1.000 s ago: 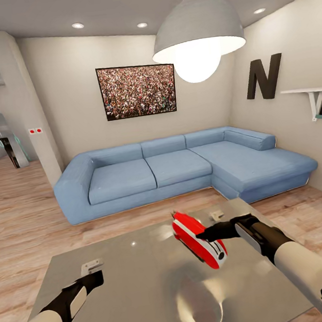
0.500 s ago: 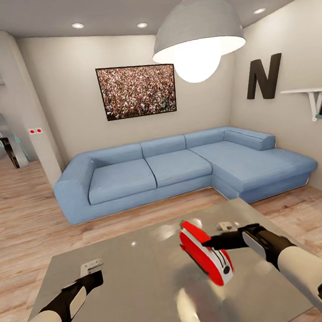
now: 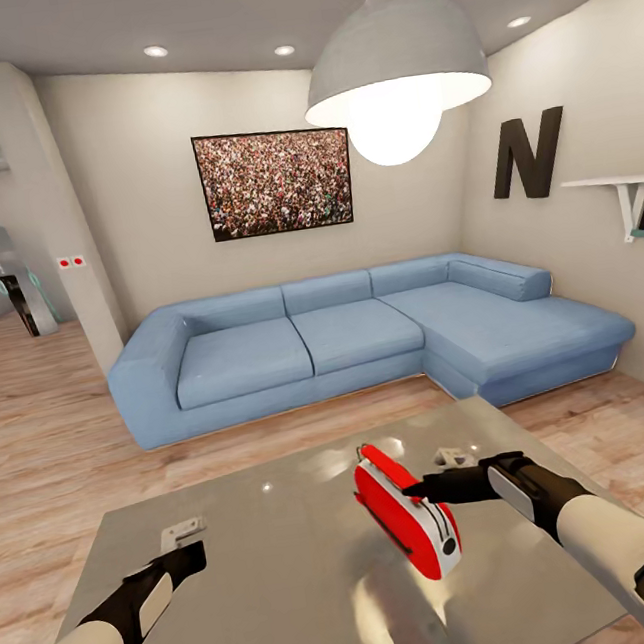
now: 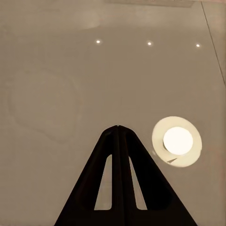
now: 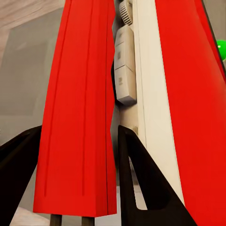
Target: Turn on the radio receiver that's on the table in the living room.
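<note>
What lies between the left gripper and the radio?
Bare glossy table top in the head view: nothing between the left gripper and the radio receiver.

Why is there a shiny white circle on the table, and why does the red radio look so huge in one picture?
Left wrist view: the circle is the lamp mirrored in the glossy table, with small ceiling lights as dots. Head view: the lamp hangs overhead, glowing. Right wrist view: the radio looks huge because the camera sits right behind the right claw.

The small boxy radio [image 3: 406,513] is bright red with white sides. The shiny flat counter [image 3: 272,570] is grey. The long soft sofa [image 3: 345,344] is light blue.
</note>
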### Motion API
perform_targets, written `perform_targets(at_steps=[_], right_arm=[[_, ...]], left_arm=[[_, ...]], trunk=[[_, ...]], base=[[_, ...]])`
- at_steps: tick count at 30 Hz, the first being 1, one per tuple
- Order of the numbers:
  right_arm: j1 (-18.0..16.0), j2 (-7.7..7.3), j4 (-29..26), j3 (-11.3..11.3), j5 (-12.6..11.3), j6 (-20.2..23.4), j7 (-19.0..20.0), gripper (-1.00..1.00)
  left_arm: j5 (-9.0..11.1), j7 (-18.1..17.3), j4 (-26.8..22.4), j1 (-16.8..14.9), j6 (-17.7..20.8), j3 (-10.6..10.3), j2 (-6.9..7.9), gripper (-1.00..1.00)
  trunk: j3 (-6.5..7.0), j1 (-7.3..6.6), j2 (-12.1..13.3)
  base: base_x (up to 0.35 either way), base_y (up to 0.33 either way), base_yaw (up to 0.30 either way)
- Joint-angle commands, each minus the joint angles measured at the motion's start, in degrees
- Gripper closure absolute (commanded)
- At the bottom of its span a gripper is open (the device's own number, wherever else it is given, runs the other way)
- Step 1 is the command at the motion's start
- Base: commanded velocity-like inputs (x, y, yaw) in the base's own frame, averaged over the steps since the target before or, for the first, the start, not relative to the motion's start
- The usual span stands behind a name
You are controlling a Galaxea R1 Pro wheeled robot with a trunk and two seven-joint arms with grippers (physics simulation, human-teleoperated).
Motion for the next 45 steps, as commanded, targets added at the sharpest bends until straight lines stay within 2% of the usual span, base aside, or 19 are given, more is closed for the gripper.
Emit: perform_targets(at_steps=[1, 15, 21, 28, 45], right_arm=[[0.0, 0.01, 0.0, -0.2, -0.4, 0.1, 0.1, 1.00], [0.0, 0.14, 0.7, -0.1, -0.4, -0.5, -0.3, 1.00], [0.0, 0.28, 2.9, 0.0, -0.3, -4.3, -0.4, 1.00], [0.0, 0.33, 5.9, 0.0, -0.2, -6.9, -0.3, 1.00], [0.0, 0.36, 6.9, 0.0, -0.3, -7.3, -0.3, 1.00]], left_arm=[[0.0, 0.0, 0.0, 0.0, 0.0, 0.0, 0.00, 1.00], [0.5, -1.5, 0.7, 0.0, 0.2, 0.1, -0.17, 1.00], [0.5, -3.5, 0.8, 0.0, 0.6, 0.2, -0.29, 1.00], [0.5, -3.3, 0.8, 0.0, 0.4, 0.3, -0.45, 1.00], [0.6, -3.6, 0.8, 0.0, 0.3, 0.3, -0.15, 1.00]], trunk=[[0.01, 0.00, 0.0], [0.01, 0.00, 0.0], [0.01, 0.00, 0.0], [0.01, 0.00, 0.0], [0.01, 0.00, 0.0]], base=[[0.000, 0.000, 0.000], [0.000, 0.000, 0.000], [0.000, 0.000, 0.000], [0.000, 0.000, 0.000], [0.000, 0.000, 0.000]])
